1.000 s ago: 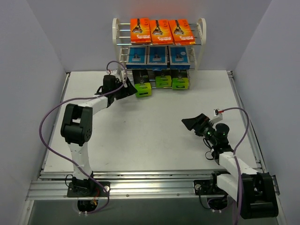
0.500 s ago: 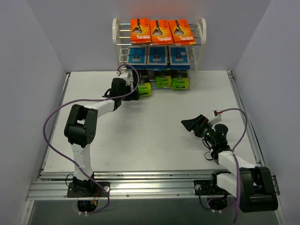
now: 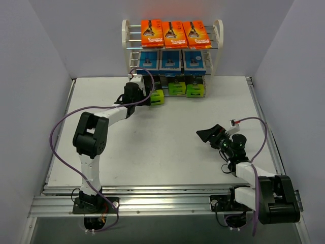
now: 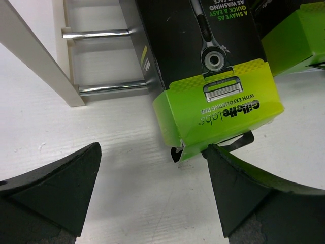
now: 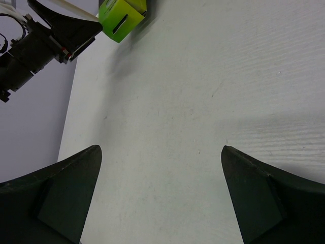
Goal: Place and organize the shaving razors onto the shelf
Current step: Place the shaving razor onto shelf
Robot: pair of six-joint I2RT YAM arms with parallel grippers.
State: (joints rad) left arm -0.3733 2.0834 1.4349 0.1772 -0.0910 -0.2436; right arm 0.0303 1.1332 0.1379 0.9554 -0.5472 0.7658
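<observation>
The white shelf (image 3: 125,31) stands at the table's far edge. Three orange cards (image 3: 175,33) lie on its top tier and three blue packs (image 3: 171,60) on the middle tier. Three black-and-lime boxes sit at the bottom tier. The left box (image 3: 156,96) sticks out a little further than the other two (image 3: 186,89). My left gripper (image 3: 144,96) is open and empty, just in front of this box (image 4: 218,101). Its right finger (image 4: 254,193) touches the box's lime front edge. My right gripper (image 3: 208,133) is open and empty over bare table, right of centre.
The shelf's white left side panel (image 4: 35,56) and two silver rods (image 4: 109,89) lie just left of the box. The left arm (image 5: 45,38) and the lime box (image 5: 119,18) show far off in the right wrist view. The table's right edge rail (image 3: 264,122) runs beside the right arm.
My left gripper has turned, its wrist shifting a little right, still at the shelf's left end and the left box. The box has barely shifted. The right arm has hardly moved.
</observation>
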